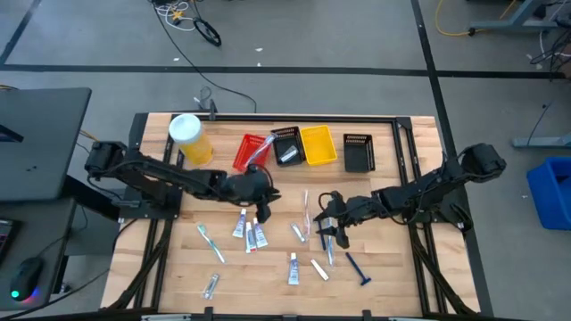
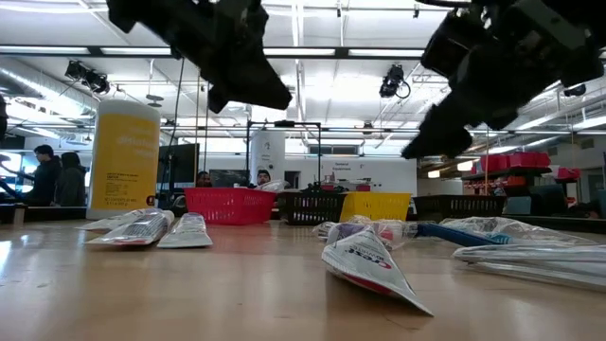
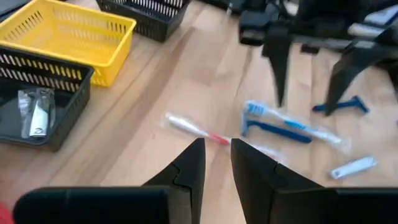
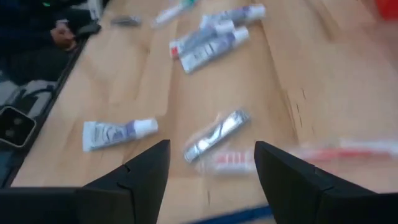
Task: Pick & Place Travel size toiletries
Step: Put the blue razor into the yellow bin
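Your toiletries (image 1: 259, 237) lie scattered flat on the wooden bench (image 1: 161, 267), long axes mixed; the razor (image 1: 359, 267) runs diagonally. Left tool (image 1: 265, 203) hovers mid-bench, fingers nearly together, empty. Right tool (image 1: 326, 230) hovers beside it, fingers apart, empty. People stand in the room behind.

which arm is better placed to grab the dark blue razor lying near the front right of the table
Right. The right gripper hangs open over the middle of the table, just up and left of the dark blue razor. The left gripper, nearly shut and empty, sits farther off, above the tubes on the left side.
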{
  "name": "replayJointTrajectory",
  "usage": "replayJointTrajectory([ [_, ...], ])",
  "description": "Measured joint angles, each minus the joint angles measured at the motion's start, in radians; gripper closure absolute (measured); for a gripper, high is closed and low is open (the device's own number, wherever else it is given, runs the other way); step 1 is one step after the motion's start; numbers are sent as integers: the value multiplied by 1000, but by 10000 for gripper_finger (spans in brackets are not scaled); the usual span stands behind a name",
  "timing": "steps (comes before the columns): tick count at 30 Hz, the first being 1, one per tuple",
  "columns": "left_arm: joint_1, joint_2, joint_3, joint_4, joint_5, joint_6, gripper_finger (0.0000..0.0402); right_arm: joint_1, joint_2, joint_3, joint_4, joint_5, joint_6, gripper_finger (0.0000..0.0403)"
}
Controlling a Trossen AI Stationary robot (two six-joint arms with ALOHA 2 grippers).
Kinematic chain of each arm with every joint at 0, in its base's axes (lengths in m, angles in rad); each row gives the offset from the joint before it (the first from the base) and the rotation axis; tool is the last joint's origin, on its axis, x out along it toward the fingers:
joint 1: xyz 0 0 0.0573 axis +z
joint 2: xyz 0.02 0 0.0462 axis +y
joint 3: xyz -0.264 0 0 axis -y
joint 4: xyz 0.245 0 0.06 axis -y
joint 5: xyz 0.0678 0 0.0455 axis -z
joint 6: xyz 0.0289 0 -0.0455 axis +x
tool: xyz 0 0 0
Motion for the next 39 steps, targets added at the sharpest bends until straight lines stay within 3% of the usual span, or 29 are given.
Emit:
replayJointTrajectory([
  [9,-64,0,0,-35,-81,-53,317,98,99,0,-47,62,181,177],
  [17,-64,0,0,-50,-105,-93,317,110,114,0,-51,136,253,178],
  [39,-65,0,0,-49,-123,-95,317,110,114,0,-99,164,304,171],
])
